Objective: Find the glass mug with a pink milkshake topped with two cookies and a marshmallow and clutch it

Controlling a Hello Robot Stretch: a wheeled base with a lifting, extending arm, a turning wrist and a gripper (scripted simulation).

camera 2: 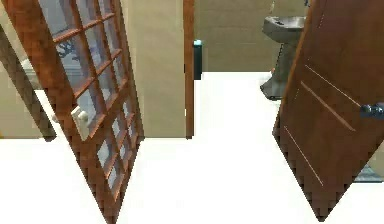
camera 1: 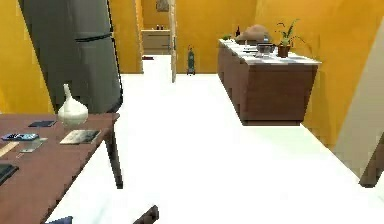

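Two doors stood near on your arm side, a glass-paned door (camera 2: 95,110) and a wooden door (camera 2: 335,110), with a sink (camera 2: 283,45) beyond the gap. Reaching out there risked hitting wood or glass. You could not tell the claw's state from these pictures, spread, pressed together or holding something, so you had nothing to trust before a reach. You also could not tell where the mug was. The likeliest spot, as a guess, was the clutter (camera 1: 262,45) on the far counter (camera 1: 275,90), next to a potted plant (camera 1: 287,38), but those things were dark blobs, none clearly pink or glass. The main risk was a wrong pick. The white vase (camera 1: 70,105) on the near table (camera 1: 55,165) sat close and pale, and you could have taken it for the drink. Driving on, the base could have clipped the table's corner or leg (camera 1: 115,160) at the forward view's left. Swinging wide the other way brought you near the counter's end. The fridge (camera 1: 75,50) narrowed the route toward the far doorway (camera 1: 158,35).
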